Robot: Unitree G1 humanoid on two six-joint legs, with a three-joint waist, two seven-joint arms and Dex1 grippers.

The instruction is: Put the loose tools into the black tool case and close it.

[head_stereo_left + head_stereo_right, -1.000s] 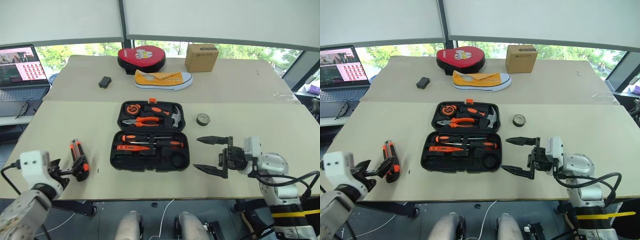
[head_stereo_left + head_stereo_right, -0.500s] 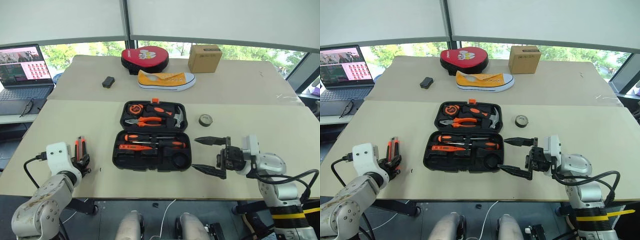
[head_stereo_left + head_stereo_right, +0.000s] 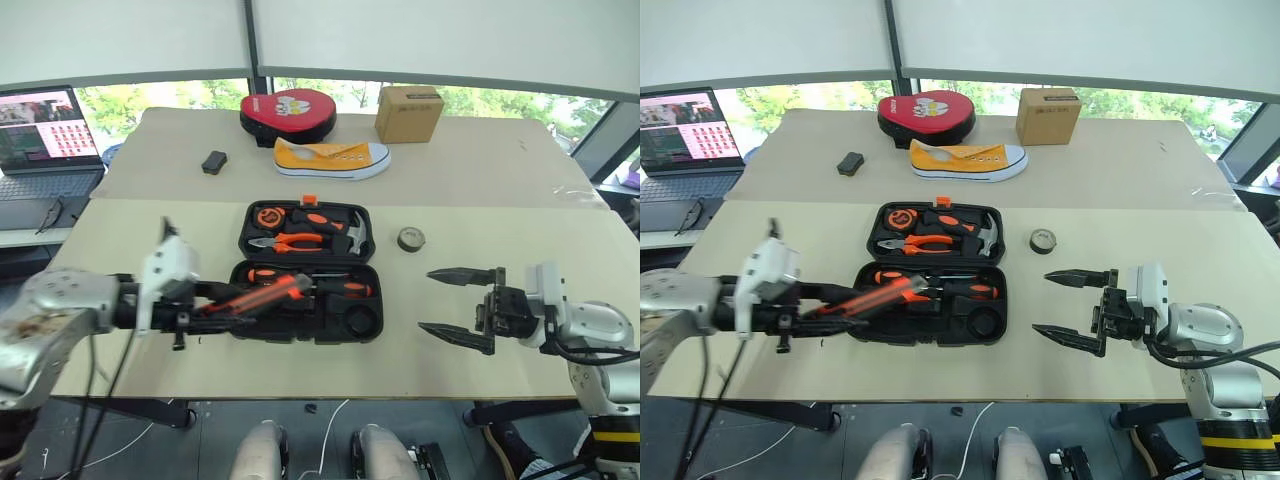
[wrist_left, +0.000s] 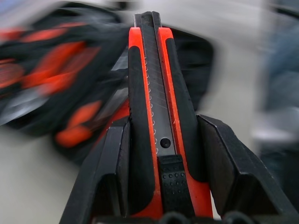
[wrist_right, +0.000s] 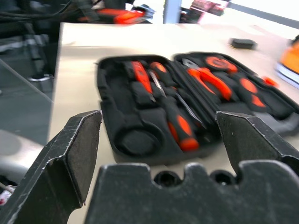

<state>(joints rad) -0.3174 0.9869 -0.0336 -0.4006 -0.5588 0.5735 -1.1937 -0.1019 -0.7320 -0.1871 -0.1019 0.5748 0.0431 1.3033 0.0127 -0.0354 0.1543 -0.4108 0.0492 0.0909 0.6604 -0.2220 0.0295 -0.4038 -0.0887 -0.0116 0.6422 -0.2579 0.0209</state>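
From the head views, the black tool case (image 3: 305, 271) lies open in the middle of the beige surface (image 3: 500, 190), its lid half holding orange-handled pliers and a hammer, its near half two long screwdrivers (image 3: 940, 283) with orange-and-black handles. The left gripper (image 3: 215, 305) reaches in from the left, jaws pinching the orange-and-black utility knife (image 3: 262, 293) above the case's near-left part. The small dark tape roll (image 3: 408, 238) sits just right of the case. The right gripper (image 3: 460, 305) hovers right of the case, jaws spread wide (nothing between them). In the left wrist view the utility knife's ribbed black slider runs between two fingers (image 4: 105, 177). The right wrist view shows the spread fingers (image 5: 70, 154) framing the open case.
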